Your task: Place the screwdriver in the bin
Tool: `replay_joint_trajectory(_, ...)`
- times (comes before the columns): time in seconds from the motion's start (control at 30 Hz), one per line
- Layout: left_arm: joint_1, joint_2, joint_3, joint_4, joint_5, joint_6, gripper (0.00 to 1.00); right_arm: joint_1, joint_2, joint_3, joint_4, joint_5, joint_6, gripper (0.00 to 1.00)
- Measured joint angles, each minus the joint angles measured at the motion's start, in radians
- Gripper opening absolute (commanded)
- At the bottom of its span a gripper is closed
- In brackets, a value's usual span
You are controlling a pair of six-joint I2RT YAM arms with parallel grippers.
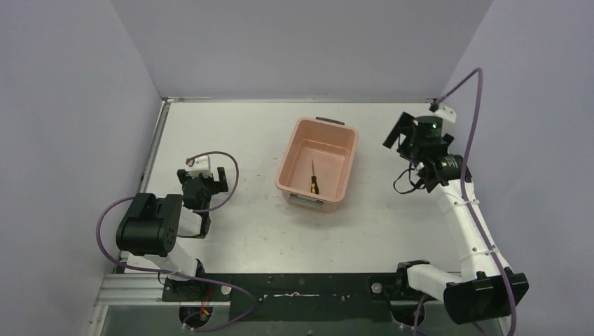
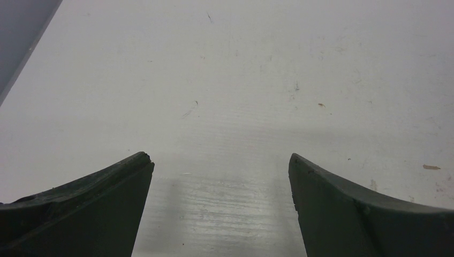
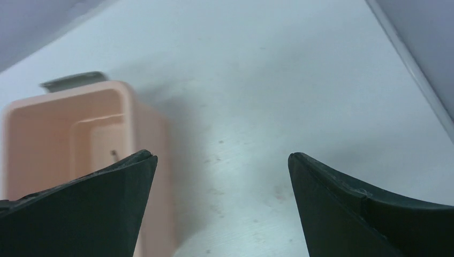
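Two arms flank the white tabletop (image 1: 238,133) in the overhead view. At centre-left, the left gripper (image 1: 204,183) sits low over bare table, its black fingers (image 2: 96,203) spread wide with nothing between them. The left wrist view shows only scuffed white surface ahead. Open table separates it from the salmon-pink rectangular plastic bin (image 1: 288,155) at centre frame, which stands apart from every table edge. A small, slim, orange-yellow-and-black-handled screwdriver (image 1: 313,179) lies flat on the bin's floor. Its long axis runs up and down the frame along the bin's length, with the thin dark shaft toward the top and the handle toward the bottom. At upper right, the right gripper (image 1: 401,140) hangs above the table beside the bin and apart from it, jaws gaping and empty, near the right wall.
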Motion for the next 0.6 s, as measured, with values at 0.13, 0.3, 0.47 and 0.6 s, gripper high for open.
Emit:
replay_joint_trajectory(0.13,0.0,0.0,0.0,0.0,0.0,0.0,0.97,-0.196,-0.139,-0.314,0.1,-0.043,-0.055,1.0)
replay_joint_trajectory(0.3,0.0,0.0,0.0,0.0,0.0,0.0,0.97,-0.24,-0.183,-0.615,0.252,-0.135,-0.092,1.0)
replay_joint_trajectory(0.47,0.0,0.0,0.0,0.0,0.0,0.0,0.97,-0.24,-0.214,-0.808,0.458,-0.232,-0.072,1.0)
replay_joint_trajectory(0.6,0.0,0.0,0.0,0.0,0.0,0.0,0.97,-0.24,-0.222,-0.901,0.597,-0.288,-0.04,1.0)
